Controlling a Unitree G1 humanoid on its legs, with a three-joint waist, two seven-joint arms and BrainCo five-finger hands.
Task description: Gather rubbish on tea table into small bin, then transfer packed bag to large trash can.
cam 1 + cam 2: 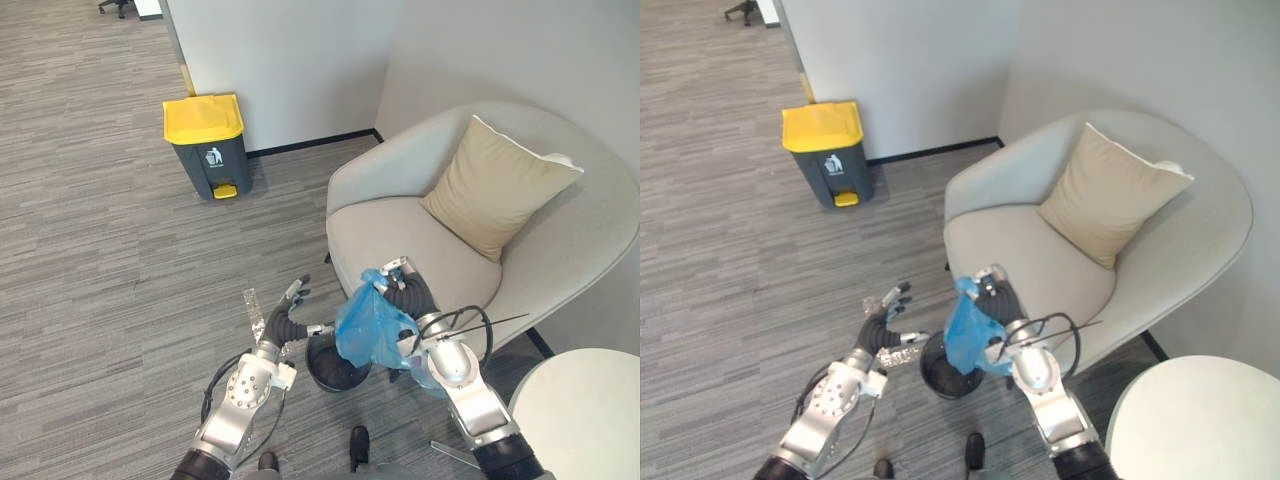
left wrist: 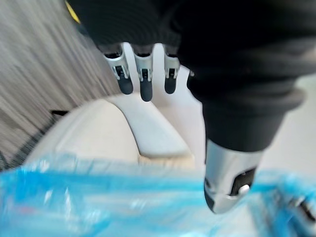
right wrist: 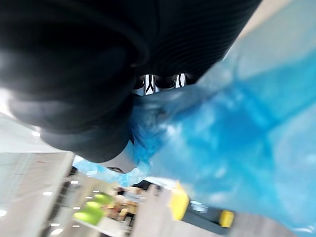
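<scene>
Right hand (image 1: 404,288) is clenched round the gathered top of the blue bag (image 1: 368,325). The bag hangs over the small black bin (image 1: 330,372), which stands on the grey striped carpet (image 1: 100,250). I see my left hand (image 1: 283,322) just beside the bin, fingers straight, holding nothing. The yellow-lidded trash can (image 1: 208,150) stands against the white wall (image 1: 290,60), well apart. A beige armchair (image 1: 400,235) with a cushion (image 1: 495,185) is close behind the bin. A round white table (image 1: 585,415) is at the right.
</scene>
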